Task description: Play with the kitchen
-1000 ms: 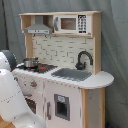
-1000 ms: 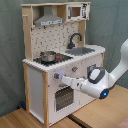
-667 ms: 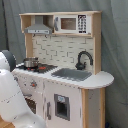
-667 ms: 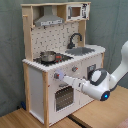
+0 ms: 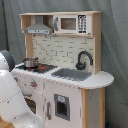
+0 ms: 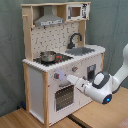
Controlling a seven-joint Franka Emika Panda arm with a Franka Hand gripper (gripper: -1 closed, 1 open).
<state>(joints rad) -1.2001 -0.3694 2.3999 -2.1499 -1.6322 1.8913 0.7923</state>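
Of the kitchen (image 6: pixel 35 85): stands upright on a wooden floor (image 6: pixel 20 119) before a grey curtain (image 5: pixel 114 45), at the middle of the first exterior view and at the second exterior view's left, front panel facing the arm (image 6: pixel 102 87). Leaves every play part within reach that way.

On the stovetop: sits a small pot (image 6: pixel 48 56), under the hood (image 6: pixel 49 21). Beside it, toward the second exterior view's right: sink (image 6: pixel 82 50) with black faucet (image 6: pixel 75 39) behind, microwave (image 6: pixel 75 11) on the shelf above.

Of the arm: comes in low from the second exterior view's right and lies nearly level, probably to meet the front face square rather than from above. Puts the gripper (image 6: pixel 64 76) right at the panel just above the oven door (image 6: pixel 64 97), in the row of knobs (image 6: pixel 75 69). Suggests a knob as the target. Is fully open, with nothing gripped; cannot tell whether anything is even touched. In the first exterior view: only the white arm body at lower left, covering that corner of the kitchen.
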